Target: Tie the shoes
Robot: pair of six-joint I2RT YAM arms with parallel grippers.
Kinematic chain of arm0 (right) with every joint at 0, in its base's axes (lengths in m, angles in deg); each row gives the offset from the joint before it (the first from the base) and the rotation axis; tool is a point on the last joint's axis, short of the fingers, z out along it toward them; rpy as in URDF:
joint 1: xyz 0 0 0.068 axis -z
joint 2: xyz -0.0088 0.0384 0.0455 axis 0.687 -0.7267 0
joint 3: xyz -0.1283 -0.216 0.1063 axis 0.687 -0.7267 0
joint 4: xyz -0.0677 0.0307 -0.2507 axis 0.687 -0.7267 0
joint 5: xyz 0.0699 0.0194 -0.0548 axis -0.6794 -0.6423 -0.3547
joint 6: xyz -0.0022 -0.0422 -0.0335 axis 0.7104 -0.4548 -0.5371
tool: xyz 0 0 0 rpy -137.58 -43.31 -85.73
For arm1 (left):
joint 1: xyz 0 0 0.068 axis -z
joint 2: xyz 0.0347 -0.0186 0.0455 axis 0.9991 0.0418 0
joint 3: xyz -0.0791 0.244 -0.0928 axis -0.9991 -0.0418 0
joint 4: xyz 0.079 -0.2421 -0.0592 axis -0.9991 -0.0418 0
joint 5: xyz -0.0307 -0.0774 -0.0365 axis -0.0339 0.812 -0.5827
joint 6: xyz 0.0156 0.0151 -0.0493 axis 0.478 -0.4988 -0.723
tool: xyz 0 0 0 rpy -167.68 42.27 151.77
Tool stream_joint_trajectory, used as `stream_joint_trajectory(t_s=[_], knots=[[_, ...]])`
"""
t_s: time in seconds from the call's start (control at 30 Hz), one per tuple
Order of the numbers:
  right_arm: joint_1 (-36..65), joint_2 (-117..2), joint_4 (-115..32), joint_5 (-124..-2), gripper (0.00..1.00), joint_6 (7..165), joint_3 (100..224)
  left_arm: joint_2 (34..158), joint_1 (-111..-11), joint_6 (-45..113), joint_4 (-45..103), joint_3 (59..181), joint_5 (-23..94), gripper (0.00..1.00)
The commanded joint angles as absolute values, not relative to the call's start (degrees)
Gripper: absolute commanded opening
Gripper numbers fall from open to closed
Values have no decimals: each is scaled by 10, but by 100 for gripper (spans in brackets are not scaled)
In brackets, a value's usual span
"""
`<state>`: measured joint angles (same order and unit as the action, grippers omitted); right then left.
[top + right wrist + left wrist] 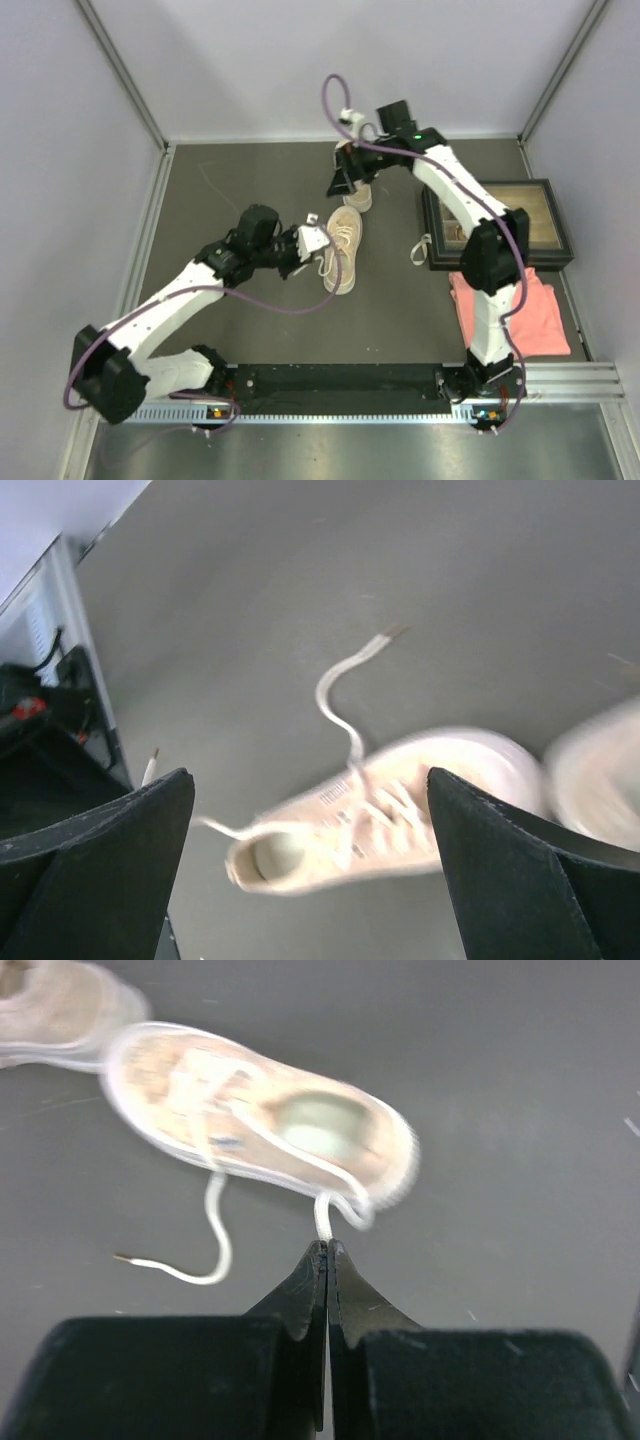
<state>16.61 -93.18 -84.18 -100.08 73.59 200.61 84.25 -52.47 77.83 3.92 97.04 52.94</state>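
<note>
Both arms stand at the near edge of the tabletop (250, 330) and reach in to its middle. The near shoe (343, 250) lies in the middle of the tabletop. The far shoe (358, 195) lies just behind it, closer to the far edge.

The right claw (308, 780) hangs above the shoes. It is wide open and has nothing in it. The left claw (327, 1250) sits beside the near shoe and is pinched shut on the held lace (322, 1218), a thin white string.

The loose lace (215, 1230) curls on the tabletop next to that shoe. I think the right claw should go down slowly and grab it near its tip. The left claw should hold tight and pull only a little, or the shoe may slide.
</note>
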Motion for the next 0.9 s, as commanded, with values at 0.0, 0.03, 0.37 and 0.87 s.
stream_joint_trajectory(t_s=[0.0,0.03,0.37,0.87], knots=[[230,-838,-843,-1010,99,732,1956,967,-560,672,167,1069,472,0],[247,-830,-851,-1006,99,713,1931,990,-579,656,183,1109,462,0],[275,-744,-857,-989,90,663,1755,1221,-665,549,215,1283,499,0],[224,-717,-815,-957,45,590,1709,1402,-714,432,103,1403,558,12]])
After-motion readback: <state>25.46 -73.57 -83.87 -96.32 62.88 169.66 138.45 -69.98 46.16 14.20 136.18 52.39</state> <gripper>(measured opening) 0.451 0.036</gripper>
